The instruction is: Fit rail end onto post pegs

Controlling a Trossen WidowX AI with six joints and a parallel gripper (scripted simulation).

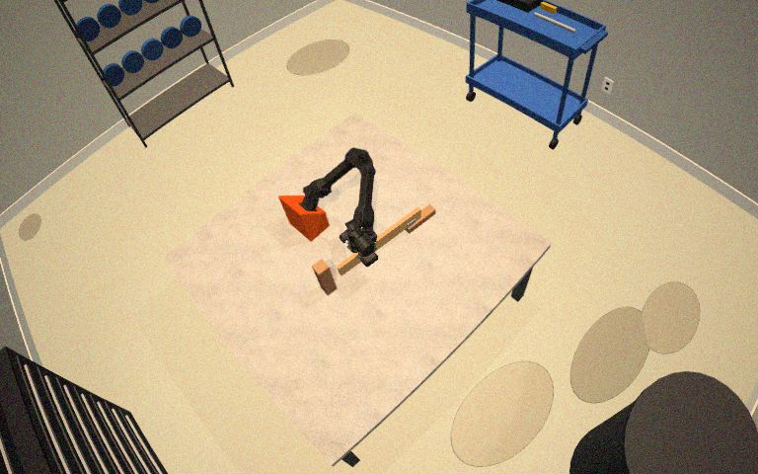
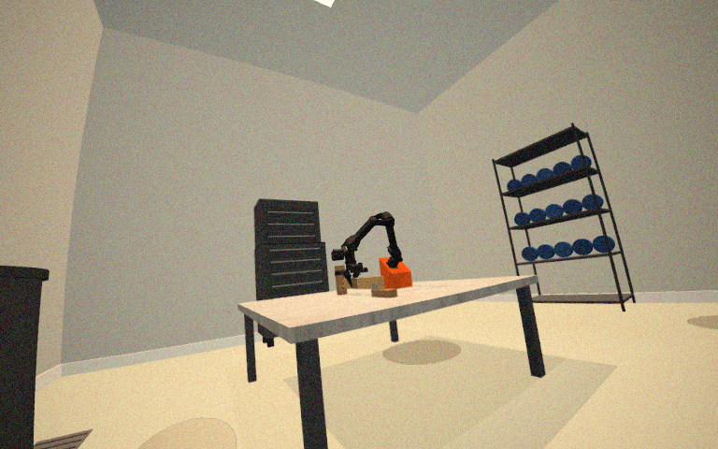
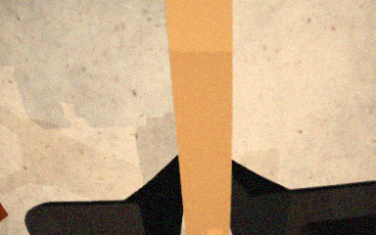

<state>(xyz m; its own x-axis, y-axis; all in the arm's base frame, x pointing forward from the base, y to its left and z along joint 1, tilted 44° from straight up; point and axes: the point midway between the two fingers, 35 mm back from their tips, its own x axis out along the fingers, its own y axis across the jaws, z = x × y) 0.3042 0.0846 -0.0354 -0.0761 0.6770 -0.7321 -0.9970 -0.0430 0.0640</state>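
Note:
The long wooden rail (image 1: pixel 394 230) (image 2: pixel 369 282) (image 3: pixel 203 108) runs from beside the post to the footboard block. My gripper (image 1: pixel 364 255) (image 2: pixel 351 279) (image 3: pixel 198 158) is shut on the rail, nearer its post end, with a finger on each side. The short wooden post (image 1: pixel 325 279) (image 2: pixel 341 282) stands upright. In the top view a small gap shows between it and the near end of the rail. The pegs and holes cannot be made out. The low footboard block (image 1: pixel 428 212) (image 2: pixel 384 293) lies at the far end of the rail; whether the rail sits fully in the bracket is too small to tell.
An orange block-shaped base (image 1: pixel 312 226) (image 2: pixel 399 277) carries the arm beside the rail on the table (image 1: pixel 357 357) (image 2: pixel 328 314). A blue cart (image 1: pixel 514 89), shelving (image 1: pixel 179 100) (image 2: pixel 561 214) and a dark cabinet (image 2: pixel 288 265) stand away from the table.

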